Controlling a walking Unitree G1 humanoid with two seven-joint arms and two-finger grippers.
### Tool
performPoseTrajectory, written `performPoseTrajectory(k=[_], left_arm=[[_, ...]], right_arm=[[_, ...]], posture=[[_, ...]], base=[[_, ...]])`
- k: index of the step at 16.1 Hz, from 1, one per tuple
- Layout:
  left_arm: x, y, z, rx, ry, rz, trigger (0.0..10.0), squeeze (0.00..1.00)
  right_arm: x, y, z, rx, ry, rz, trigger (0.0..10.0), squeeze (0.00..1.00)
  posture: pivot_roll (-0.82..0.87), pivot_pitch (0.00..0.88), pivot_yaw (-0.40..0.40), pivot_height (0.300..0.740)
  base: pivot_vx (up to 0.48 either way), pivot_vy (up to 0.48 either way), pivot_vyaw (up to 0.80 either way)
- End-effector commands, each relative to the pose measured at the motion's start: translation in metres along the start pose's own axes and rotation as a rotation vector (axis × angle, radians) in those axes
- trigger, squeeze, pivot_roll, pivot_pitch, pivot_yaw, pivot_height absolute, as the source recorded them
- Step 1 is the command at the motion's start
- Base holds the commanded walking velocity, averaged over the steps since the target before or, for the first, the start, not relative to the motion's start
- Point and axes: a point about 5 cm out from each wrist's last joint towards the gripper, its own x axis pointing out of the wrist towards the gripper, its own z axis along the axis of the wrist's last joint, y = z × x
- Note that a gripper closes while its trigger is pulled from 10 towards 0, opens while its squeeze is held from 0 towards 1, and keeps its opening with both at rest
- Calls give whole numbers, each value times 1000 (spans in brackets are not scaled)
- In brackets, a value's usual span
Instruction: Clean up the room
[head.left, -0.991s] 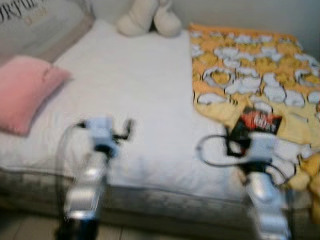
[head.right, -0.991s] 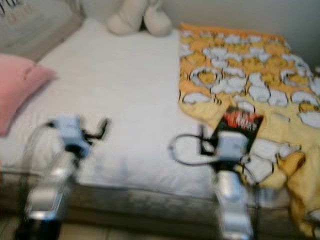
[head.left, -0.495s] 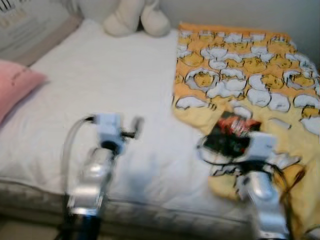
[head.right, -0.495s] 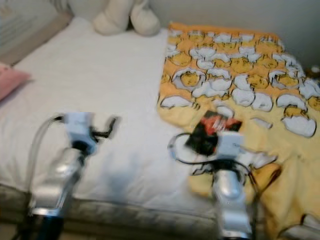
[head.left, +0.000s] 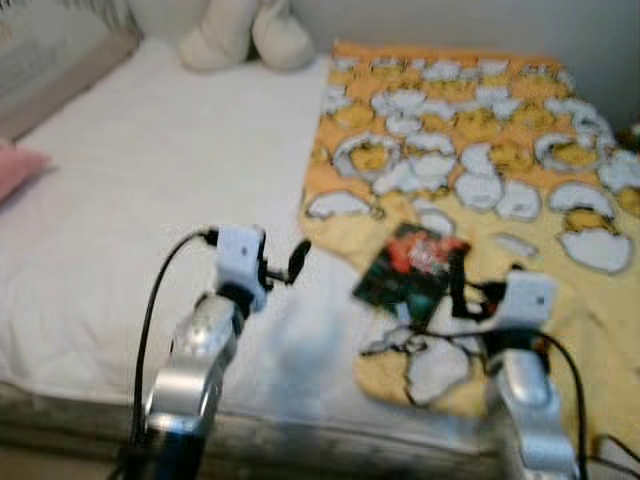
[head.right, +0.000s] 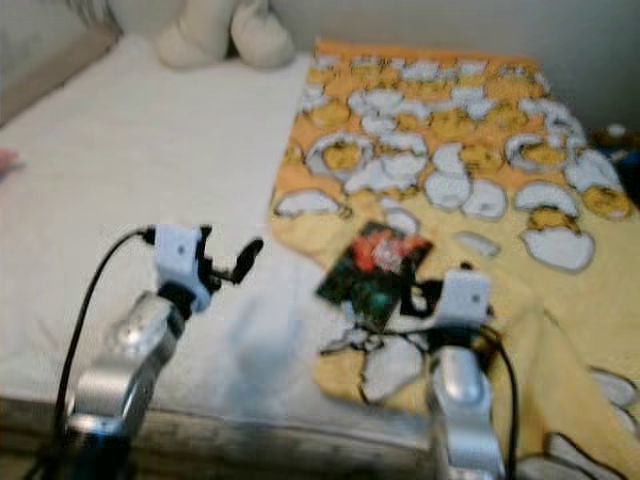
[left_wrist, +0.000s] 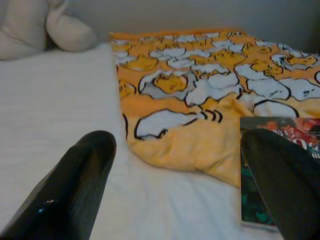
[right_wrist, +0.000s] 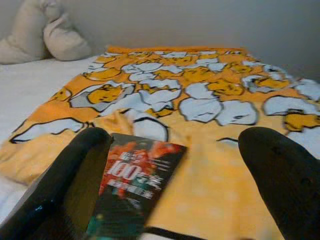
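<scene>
A dark book with a red cover (head.left: 410, 268) lies flat on the yellow-orange egg-pattern blanket (head.left: 470, 150), near the blanket's left edge on the white bed (head.left: 150, 190). My right gripper (right_wrist: 175, 190) hovers well above the blanket near the book (right_wrist: 132, 187), open, with the fingers (right_wrist: 285, 185) spread wide and nothing between them. My left gripper (head.left: 298, 262) is open too, over the white sheet just left of the blanket edge. In the left wrist view the book (left_wrist: 297, 127) lies beyond its fingers (left_wrist: 70, 195), off to one side.
A cream plush toy (head.left: 230, 30) sits at the head of the bed by the wall. A pink pillow (head.left: 15, 168) peeks in at the far left. The mattress front edge (head.left: 300, 440) runs just below my arms. Black cables loop around both wrists.
The camera has swung right: the pink pillow slid almost out of view and the blanket and book moved toward centre. Both grippers remain open and extended over the bed.
</scene>
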Motion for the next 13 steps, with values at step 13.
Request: performPoseTrajectory(k=[13], left_arm=[[5,4,2,22,10,-30,10000,0]], right_arm=[[-4,4,-2,9,14,4,10000,0]], posture=[[-54,0,22,719]], base=[[0,222,-500]])
